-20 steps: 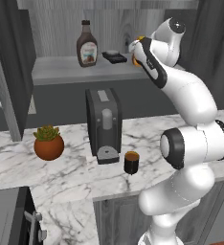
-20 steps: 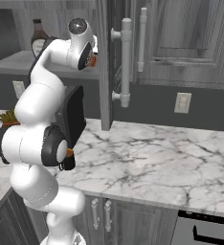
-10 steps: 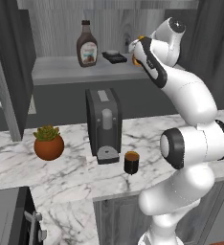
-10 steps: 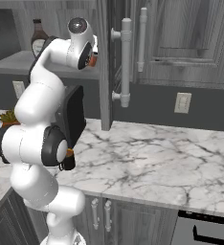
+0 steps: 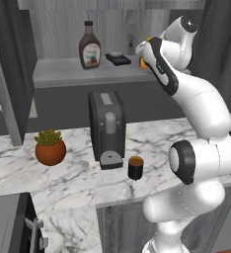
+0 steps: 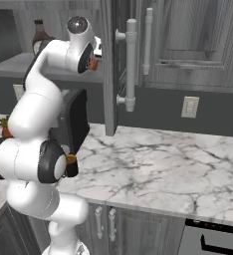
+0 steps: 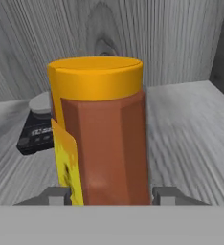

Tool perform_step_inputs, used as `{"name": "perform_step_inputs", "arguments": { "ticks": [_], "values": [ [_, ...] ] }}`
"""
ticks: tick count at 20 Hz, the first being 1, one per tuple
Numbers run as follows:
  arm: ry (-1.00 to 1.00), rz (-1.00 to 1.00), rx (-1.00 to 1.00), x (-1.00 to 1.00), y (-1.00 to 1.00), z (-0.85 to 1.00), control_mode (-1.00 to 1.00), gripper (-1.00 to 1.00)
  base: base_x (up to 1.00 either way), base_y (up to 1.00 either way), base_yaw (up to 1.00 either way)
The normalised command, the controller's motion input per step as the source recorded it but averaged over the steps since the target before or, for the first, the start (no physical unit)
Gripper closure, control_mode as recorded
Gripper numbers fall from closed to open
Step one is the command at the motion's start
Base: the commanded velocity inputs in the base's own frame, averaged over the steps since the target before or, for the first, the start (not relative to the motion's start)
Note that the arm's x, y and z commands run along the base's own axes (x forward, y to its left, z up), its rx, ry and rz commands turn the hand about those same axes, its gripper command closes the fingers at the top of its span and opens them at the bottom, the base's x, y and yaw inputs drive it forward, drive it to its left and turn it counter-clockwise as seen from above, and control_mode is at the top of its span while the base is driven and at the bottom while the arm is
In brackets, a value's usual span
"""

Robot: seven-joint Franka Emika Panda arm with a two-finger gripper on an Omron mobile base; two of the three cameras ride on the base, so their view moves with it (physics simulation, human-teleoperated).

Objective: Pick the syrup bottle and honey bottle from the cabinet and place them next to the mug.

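On the cabinet shelf (image 5: 63, 76) the honey bottle (image 7: 102, 134), amber with an orange cap and yellow label, stands upright at the right end. My gripper (image 7: 109, 194) reaches into the cabinet and is shut on it. The fingertips (image 7: 54, 195) press against both of its sides. From the base, my hand hides most of the honey bottle (image 5: 143, 63), and an orange sliver shows beside my gripper (image 5: 145, 55). The syrup bottle (image 5: 90, 47), tall and dark brown, stands further left on the shelf. The dark mug (image 5: 135, 168) sits on the marble counter below, in front of the coffee machine.
A black coffee machine (image 5: 107, 131) stands under the shelf, with a terracotta plant pot (image 5: 50, 148) to its left. A small black scale (image 7: 35, 134) lies on the shelf just left of the honey bottle. The open cabinet door (image 6: 111, 64) with its long handle (image 6: 131, 64) hangs to the right of my hand.
The jaws have closed in from wide open onto the honey bottle. The arm has shifted slightly, and the bottles have stayed where they were.
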Motion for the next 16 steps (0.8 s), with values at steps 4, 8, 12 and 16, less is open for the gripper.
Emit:
{"name": "perform_step_inputs", "arguments": {
  "ticks": [4, 8, 12, 16],
  "values": [
    [0.0, 0.0, 0.0, -0.71, 0.04, 0.0, -1.0, 1.0, 0.0, 0.0, 0.0],
    [0.0, 0.0, 0.0, -0.62, 0.06, 0.0, -1.0, 1.0, 0.0, 0.0, 0.0],
    [0.0, 0.0, 0.0, -0.72, 0.01, 0.0, -1.0, 1.0, 0.0, 0.0, 0.0],
    [0.0, 0.0, 0.0, -0.63, 0.09, -0.03, -1.0, 1.0, 0.0, 0.0, 0.0]
  ]
}}
